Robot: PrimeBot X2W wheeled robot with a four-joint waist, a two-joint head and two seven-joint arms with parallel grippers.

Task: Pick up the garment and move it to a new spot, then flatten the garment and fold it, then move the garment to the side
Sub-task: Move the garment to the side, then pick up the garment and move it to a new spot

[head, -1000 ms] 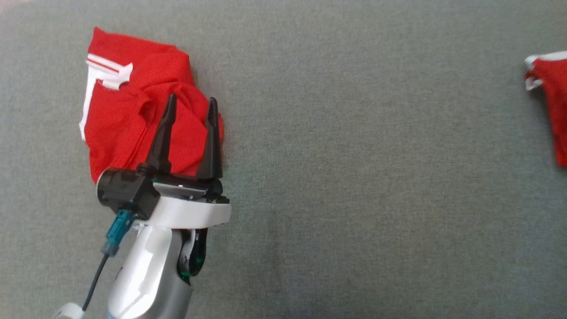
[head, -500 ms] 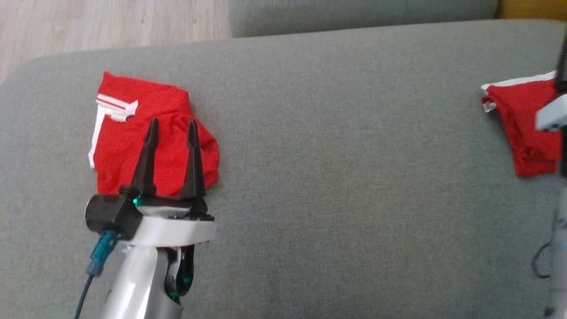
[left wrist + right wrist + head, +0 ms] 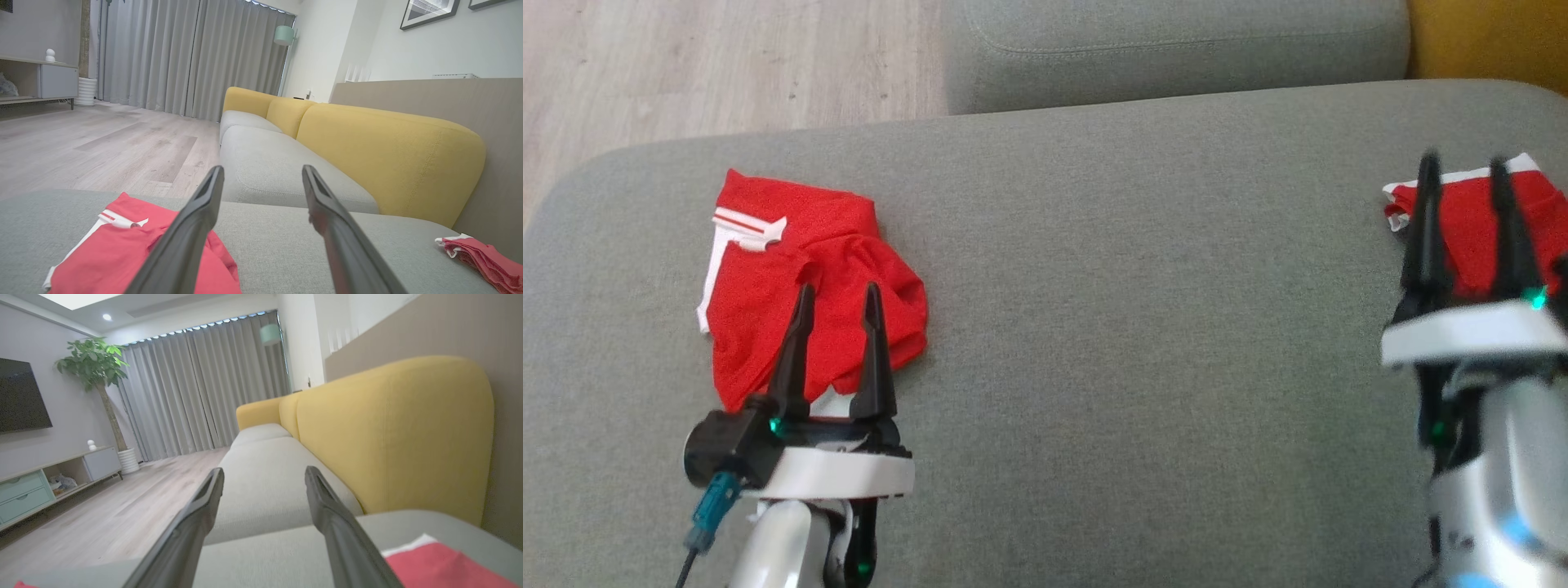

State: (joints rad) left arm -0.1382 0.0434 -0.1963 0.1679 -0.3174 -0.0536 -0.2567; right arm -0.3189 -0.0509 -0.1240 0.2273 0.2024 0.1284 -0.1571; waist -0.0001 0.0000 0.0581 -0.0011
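Now, garment [image 3: 792, 269]: lying crumpled at the left of the sofa seat [image 3: 1135, 327]; looking light, soft, floppy.
Left gripper [image 3: 839, 287]: hovering over its near edge, fingers spread wide, empty.
Right gripper [image 3: 1462, 162]: gaping, holding nothing.
Grip: pinching the bunched right side is probably working best.

home living room, sofa [image 3: 286, 163], curtains [image 3: 196, 388], tv [image 3: 20, 400]

my left pincer [image 3: 839, 287]: two long black tapered fingers [image 3: 792, 367] | white wrist collar [image 3: 837, 479] | round black camera pod [image 3: 723, 445] | teal plug [image 3: 709, 508], dark cable [image 3: 683, 565] | silver forearm [image 3: 776, 547] | green lamp [image 3: 775, 425] | my right pincer [image 3: 1462, 162]: same black fingers, white collar, blurred
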